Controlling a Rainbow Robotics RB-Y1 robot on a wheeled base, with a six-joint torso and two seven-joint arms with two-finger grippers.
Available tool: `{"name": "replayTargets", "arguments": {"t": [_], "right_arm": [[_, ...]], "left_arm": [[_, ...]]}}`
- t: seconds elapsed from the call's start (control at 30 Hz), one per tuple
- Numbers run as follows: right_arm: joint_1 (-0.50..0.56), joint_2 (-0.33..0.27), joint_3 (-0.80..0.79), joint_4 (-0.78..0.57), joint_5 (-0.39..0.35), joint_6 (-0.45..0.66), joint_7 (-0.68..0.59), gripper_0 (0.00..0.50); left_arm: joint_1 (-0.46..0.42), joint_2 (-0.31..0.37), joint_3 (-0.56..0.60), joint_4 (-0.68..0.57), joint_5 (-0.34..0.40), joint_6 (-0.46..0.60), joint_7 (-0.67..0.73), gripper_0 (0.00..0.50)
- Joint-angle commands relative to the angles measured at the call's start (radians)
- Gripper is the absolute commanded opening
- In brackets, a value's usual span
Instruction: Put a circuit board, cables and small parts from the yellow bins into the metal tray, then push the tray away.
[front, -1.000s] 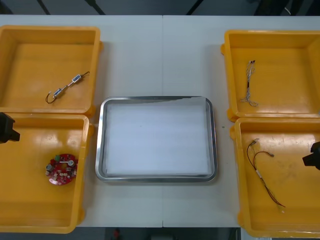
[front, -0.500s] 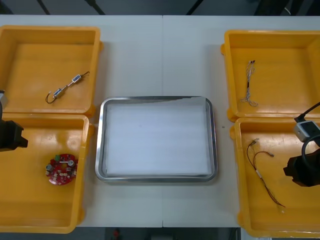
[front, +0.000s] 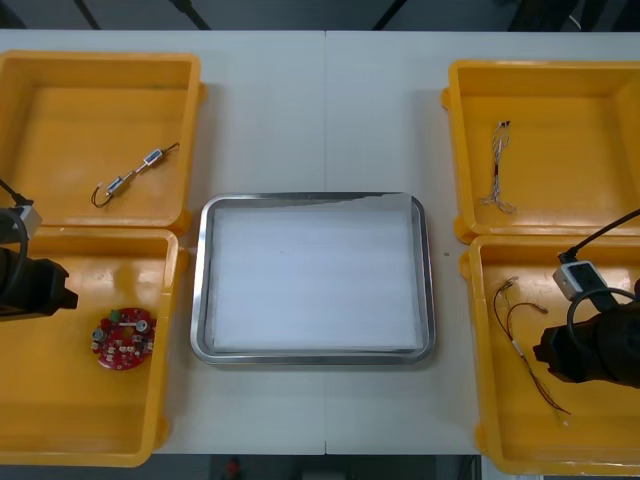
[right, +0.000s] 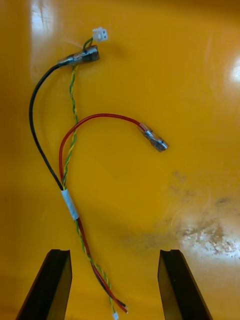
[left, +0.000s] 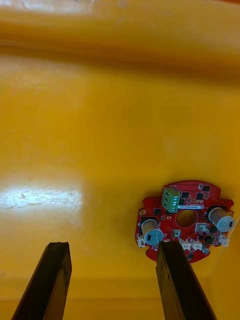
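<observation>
White inside and bare, the metal tray (front: 430, 280) holds nothing, so I judge the task to be at its very start. The circuit board (front: 123, 339) lies in the near left yellow bin (front: 90, 440), towards one finger of the left end effector (left: 112, 282), which hangs wide open above it. The right end effector (right: 114, 285), also wide open, hangs over the red and yellow cable (right: 70, 202) in the near right bin (front: 490, 420). The black cable (front: 135, 173) and the thin twisted cable (front: 497, 165) lie in the far bins. Every pick and the push are left.

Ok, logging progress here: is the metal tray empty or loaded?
Empty. The metal tray has a bare white inside; the circuit board and the red and yellow cable lie outside it.
</observation>
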Motion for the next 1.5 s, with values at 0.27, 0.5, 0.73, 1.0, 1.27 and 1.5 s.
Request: {"name": "replayTargets", "arguments": {"t": [0.27, 0.5, 0.73, 1.0, 1.27, 1.5], "right_arm": [[-0.035, 0.054, 0.097, 0.042, 0.065, -0.036, -0.038, 0.500], [-0.047, 0.063, 0.125, 0.044, 0.092, -0.036, -0.047, 0.500], [-0.062, 0.064, 0.155, 0.044, 0.119, -0.038, -0.060, 0.500], [-0.085, 0.068, 0.178, 0.048, 0.125, -0.039, -0.063, 0.500], [-0.113, 0.072, 0.211, 0.113, 0.126, -0.088, -0.060, 0.500], [-0.113, 0.074, 0.214, 0.113, 0.134, -0.082, -0.064, 0.227]], "left_arm": [[0.011, 0.012, -0.077, -0.006, -0.070, -0.054, -0.057, 0.500], [-0.020, 0.012, -0.141, -0.007, -0.087, -0.075, -0.046, 0.500], [-0.033, 0.002, -0.152, -0.024, -0.067, -0.079, -0.022, 0.500], [-0.041, -0.025, -0.152, -0.041, -0.054, -0.077, 0.015, 0.500], [-0.041, -0.030, -0.167, -0.049, -0.062, -0.091, 0.044, 0.500], [-0.069, -0.028, -0.223, -0.038, -0.090, -0.128, 0.055, 0.500]]}}
